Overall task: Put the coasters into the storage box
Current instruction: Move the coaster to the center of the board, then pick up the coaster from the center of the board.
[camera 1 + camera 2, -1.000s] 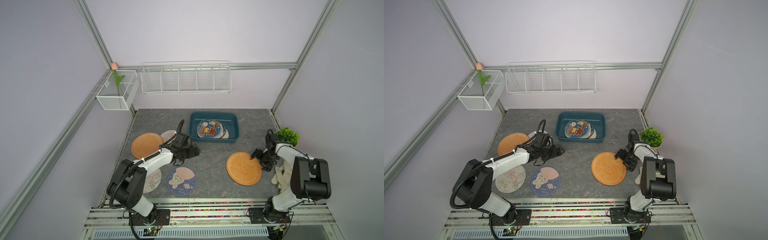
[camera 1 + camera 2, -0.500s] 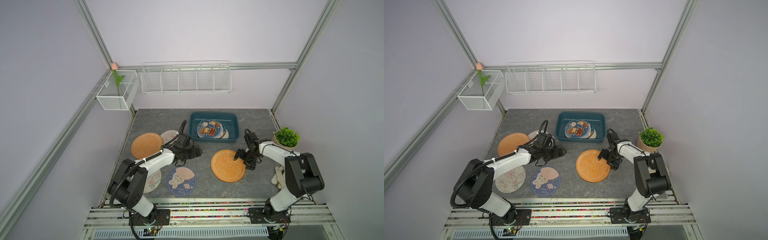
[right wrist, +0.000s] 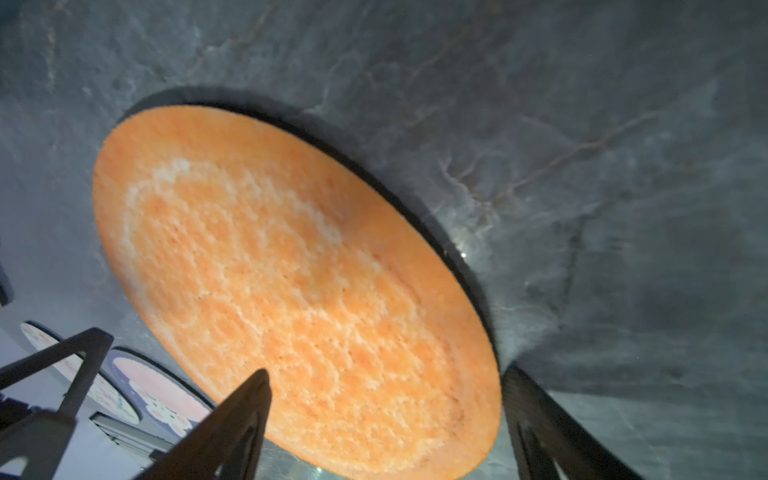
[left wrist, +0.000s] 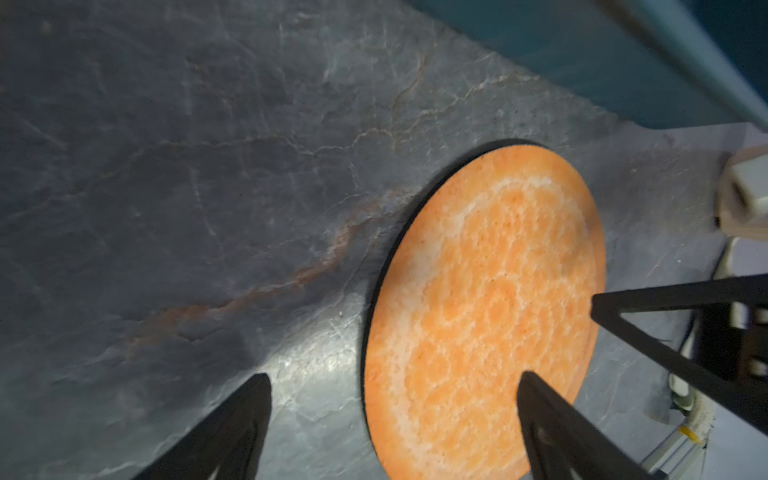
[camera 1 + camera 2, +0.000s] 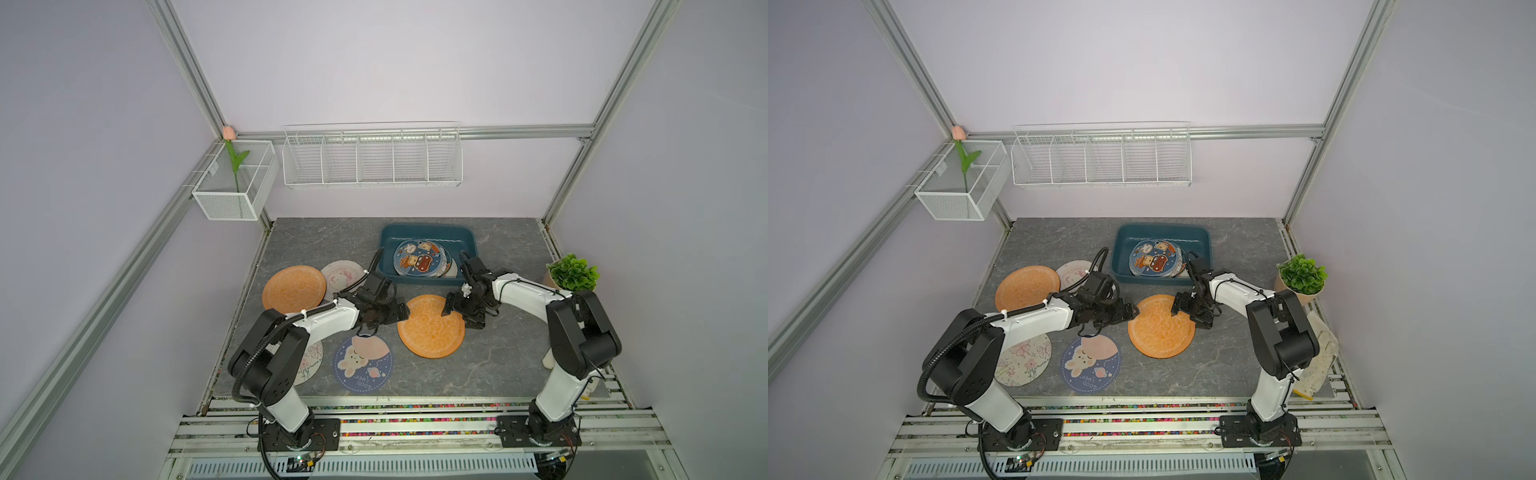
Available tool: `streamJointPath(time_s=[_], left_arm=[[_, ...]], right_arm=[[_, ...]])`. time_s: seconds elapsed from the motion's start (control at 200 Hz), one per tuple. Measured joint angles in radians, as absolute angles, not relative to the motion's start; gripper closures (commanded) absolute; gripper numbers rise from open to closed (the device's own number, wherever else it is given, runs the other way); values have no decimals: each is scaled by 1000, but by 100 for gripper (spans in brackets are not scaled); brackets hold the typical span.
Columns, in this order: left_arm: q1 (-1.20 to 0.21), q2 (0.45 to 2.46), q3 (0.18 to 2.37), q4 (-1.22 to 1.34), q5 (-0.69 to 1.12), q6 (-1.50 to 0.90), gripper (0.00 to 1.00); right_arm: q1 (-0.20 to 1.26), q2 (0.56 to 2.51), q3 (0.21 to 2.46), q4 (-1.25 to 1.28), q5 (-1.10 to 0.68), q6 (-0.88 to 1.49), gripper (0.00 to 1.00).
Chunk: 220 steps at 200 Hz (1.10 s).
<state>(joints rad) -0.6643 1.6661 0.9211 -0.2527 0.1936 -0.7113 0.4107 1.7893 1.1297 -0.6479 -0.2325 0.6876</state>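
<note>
**Table [image 5: 324, 241], 12 o'clock taken as the far wall**

**Task items.** The storage box [image 5: 428, 228] stands at 12 o'clock. It holds a stack of printed coasters [image 5: 419, 258]; their number cannot be told. Five more lie flat on the table outside it:
- an orange coaster [image 5: 430, 330] at centre
- a second orange coaster [image 5: 293, 289] at 9 o'clock
- a pale pink-print coaster [image 5: 343, 274] touching the second orange one on its box side
- a blue rabbit coaster [image 5: 363, 365] at 6 o'clock
- a floral coaster [image 5: 1022, 360] at 7 o'clock

**Hands.** The left hand [image 5: 402, 312] has its jaws apart and holds nothing. It sits at the 10 o'clock edge of the central orange coaster. The right hand [image 5: 456, 316] also has its jaws apart and holds nothing, at the 2 o'clock edge of the same coaster.

**Differences between views.**
- The left wrist view shows one of the left fingers [image 4: 552, 428] over the orange surface and its partner over bare table. Contact cannot be told.
- The right wrist view shows the same of the right fingers [image 3: 237, 419].
- Each wrist view catches the opposite hand across the coaster.
- Only the left wrist view shows the box wall, and only the right wrist view shows the rabbit coaster.
- The floral coaster lies mostly clear in a top view. In a top view the floral coaster [image 5: 309, 368] is half covered by the left arm.
- A speckled cloth [image 5: 1317, 357] at 4 o'clock is plain in a top view only
</note>
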Motion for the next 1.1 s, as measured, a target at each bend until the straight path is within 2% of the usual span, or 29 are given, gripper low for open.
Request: streamJointPath(time_s=[0.155, 0.285, 0.43, 0.525, 1.1], left_arm=[[-675, 1688, 921, -249, 180, -703, 18], [-684, 1697, 923, -246, 175, -702, 26], [-707, 1711, 934, -245, 171, -704, 31], [-723, 1720, 943, -249, 168, -710, 34], [-749, 1728, 950, -263, 166, -741, 43]], right_arm=[[410, 1791, 1193, -727, -194, 546, 11], [409, 1791, 1205, -767, -161, 439, 7], [408, 1793, 1201, -781, -150, 360, 0], [408, 1796, 1179, -765, -159, 336, 8], [413, 1802, 1122, -648, -241, 329, 26]])
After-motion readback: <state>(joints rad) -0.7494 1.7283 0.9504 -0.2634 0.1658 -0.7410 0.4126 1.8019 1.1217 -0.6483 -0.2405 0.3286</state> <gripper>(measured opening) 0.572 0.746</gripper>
